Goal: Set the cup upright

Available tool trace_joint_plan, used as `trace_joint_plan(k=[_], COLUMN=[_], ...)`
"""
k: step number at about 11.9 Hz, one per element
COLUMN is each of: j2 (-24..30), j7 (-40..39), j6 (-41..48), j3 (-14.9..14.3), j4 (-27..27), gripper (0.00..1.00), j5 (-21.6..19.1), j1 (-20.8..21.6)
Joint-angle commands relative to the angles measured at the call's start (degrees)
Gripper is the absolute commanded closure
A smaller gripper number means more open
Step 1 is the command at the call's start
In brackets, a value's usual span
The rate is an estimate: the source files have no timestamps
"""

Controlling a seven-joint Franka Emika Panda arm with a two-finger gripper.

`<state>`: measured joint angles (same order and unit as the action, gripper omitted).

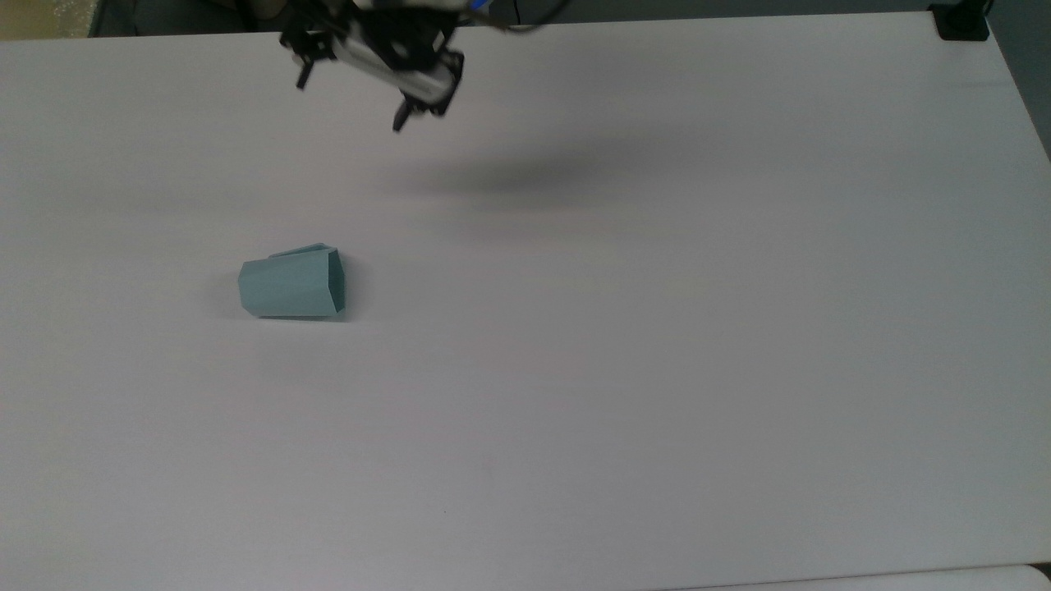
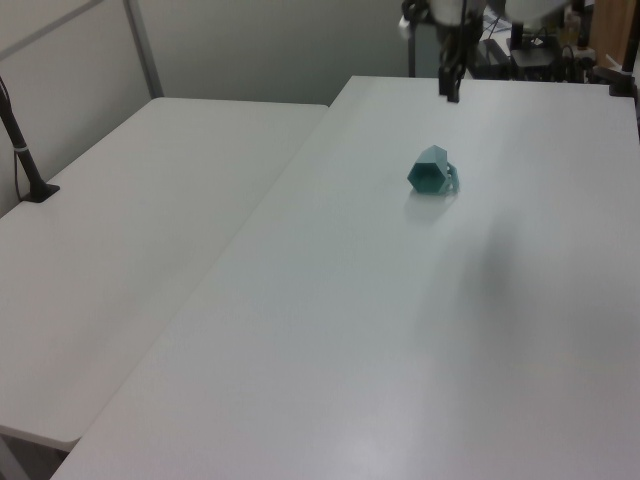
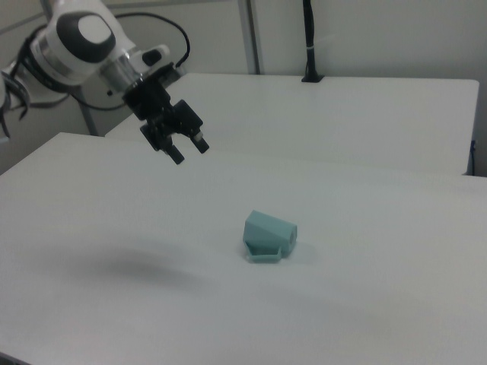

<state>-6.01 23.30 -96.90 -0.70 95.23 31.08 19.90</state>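
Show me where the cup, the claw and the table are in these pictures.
cup [image 1: 291,287], top view, on its faceted side wall.
claw [image 3: 187,150], right view, midway between its two fingertips.
table [image 1: 657,369], top view, on a bare part of its white surface.

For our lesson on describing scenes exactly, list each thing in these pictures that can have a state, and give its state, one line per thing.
cup: lying on its side on the table, mouth toward the top view's right, nothing touching it.
gripper: open, empty, in the air above the table, apart from the cup.
table: bears the cup alone.
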Motion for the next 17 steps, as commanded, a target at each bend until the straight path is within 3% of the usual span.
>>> trace_joint_plan(k=[1,5,8,14,17], j2=[-7.76,-15.06,-20.08,-24.04,-25.01], j7=[4.38,6.3,12.88,16.51,16.42], j6=[-3.65,-3.74,-3.83,-5.58,-6.11], j3=[-0.36,-0.36,-0.27,1.48,1.49], j4=[0.57,0.66,0.65,0.04,-1.01], gripper=[0.0,0.0,0.0,0.0,0.0], j5=[8.1,14.16,20.32,26.65,27.36], j1=[3.2,5.06,4.53,0.05,-0.57])
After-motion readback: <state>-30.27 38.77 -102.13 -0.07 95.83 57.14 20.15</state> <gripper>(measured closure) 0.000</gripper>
